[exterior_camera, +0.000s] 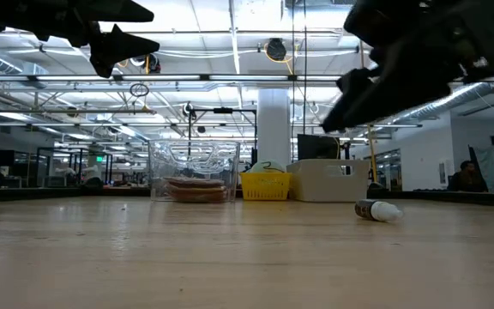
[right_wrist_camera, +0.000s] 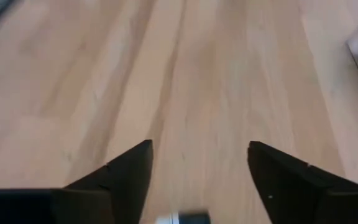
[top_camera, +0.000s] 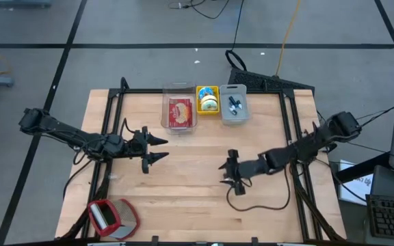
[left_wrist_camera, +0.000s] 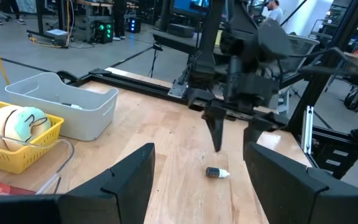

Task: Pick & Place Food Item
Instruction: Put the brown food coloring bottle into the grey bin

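1. Jaws first, L to R: left gripper [top_camera: 159, 149] has both fingers partly open w/ nothing between them. It hangs above the left half of the table [top_camera: 183, 198], pointing level toward the middle, and waits there.
2. Near-left corner: a red lidded container [top_camera: 112, 217], well apart from both arms.
3. Far edge, L to R: clear bin [top_camera: 179, 113] w/ a red packet inside, yellow basket [top_camera: 208, 100] w/ a round pale item, and grey bin [top_camera: 234, 104] w/ small dark bits. The three sit side by side.
4. Right gripper [top_camera: 226, 174] is right of centre and tilted down. Its fingers are parted and empty, not gripping anything.
5. Task thing, as I judge it, is the small bottle [exterior_camera: 377, 210]. It has a dark body and a white cap, and lies on its side on bare wood just under the right gripper. It isn't touched as far as the low view shows, and in the right wrist view it only peeks in at the edge.
6. Handling (judgement): prob. light and rigid plastic w/ a smooth round body, so it's likely to roll or squirt out of a pinch.
7. Where to hold: best across the dark body at mid-length, fingers square to its long axis, not on the narrower cap end. Come down straight so a fingertip doesn't nudge it away.
8. Risk: a shallow or off-centre bite could spin it out.
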Tool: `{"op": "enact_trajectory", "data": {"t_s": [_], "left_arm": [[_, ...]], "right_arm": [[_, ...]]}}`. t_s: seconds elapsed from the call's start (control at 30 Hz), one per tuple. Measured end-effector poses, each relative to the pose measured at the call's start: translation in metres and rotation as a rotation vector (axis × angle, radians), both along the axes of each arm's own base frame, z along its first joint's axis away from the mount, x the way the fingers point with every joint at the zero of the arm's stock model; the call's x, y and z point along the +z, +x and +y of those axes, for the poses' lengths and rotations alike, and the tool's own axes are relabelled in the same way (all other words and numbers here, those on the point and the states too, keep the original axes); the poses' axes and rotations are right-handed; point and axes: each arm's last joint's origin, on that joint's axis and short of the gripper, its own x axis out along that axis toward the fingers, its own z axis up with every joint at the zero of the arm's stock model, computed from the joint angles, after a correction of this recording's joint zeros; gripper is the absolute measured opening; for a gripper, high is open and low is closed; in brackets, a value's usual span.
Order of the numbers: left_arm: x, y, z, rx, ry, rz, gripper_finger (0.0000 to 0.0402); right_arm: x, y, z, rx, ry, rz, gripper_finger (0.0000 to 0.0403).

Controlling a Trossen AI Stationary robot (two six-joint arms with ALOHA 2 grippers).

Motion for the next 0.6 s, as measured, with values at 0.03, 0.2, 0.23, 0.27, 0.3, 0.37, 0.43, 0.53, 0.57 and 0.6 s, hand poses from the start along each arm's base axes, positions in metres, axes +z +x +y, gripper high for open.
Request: {"op": "enact_trajectory", "data": {"t_s": [0.03, 0.2, 0.23, 0.27, 0.3, 0.37, 0.43, 0.53, 0.57, 0.6], "left_arm": [[0.0, 0.0, 0.0, 0.0, 0.0, 0.0, 0.0253], [0.0, 0.0, 0.0, 0.0, 0.0, 0.0, 0.0253], [0.0, 0.0, 0.0, 0.0, 0.0, 0.0, 0.0253], [0.0, 0.0, 0.0, 0.0, 0.0, -0.001, 0.0253], [0.0, 0.0, 0.0, 0.0, 0.0, -0.001, 0.0253], [0.0, 0.0, 0.0, 0.0, 0.0, 0.0, 0.0253], [0.0, 0.0, 0.0, 0.0, 0.0, -0.001, 0.0253], [0.0, 0.0, 0.0, 0.0, 0.0, -0.001, 0.0253], [0.0, 0.0, 0.0, 0.0, 0.0, 0.0, 0.0253], [0.0, 0.0, 0.0, 0.0, 0.0, -0.001, 0.0253]], "right_arm": [[-0.002, -0.003, 0.003, -0.012, -0.023, 0.02, 0.0253], [-0.018, -0.011, 0.011, -0.028, -0.041, 0.11, 0.0298], [-0.02, -0.013, 0.012, -0.023, -0.046, 0.121, 0.0302], [-0.021, -0.014, 0.012, -0.021, -0.049, 0.124, 0.0304], [-0.021, -0.014, 0.013, -0.018, -0.046, 0.119, 0.0305], [-0.028, -0.013, 0.011, -0.021, -0.049, 0.136, 0.0306], [-0.037, -0.017, 0.008, -0.015, -0.057, 0.189, 0.0306], [-0.043, -0.014, 0.004, -0.009, -0.039, 0.201, 0.0306], [-0.045, -0.014, 0.003, -0.012, -0.042, 0.21, 0.0306], [-0.048, -0.014, 0.001, -0.014, -0.045, 0.224, 0.0306]]}}
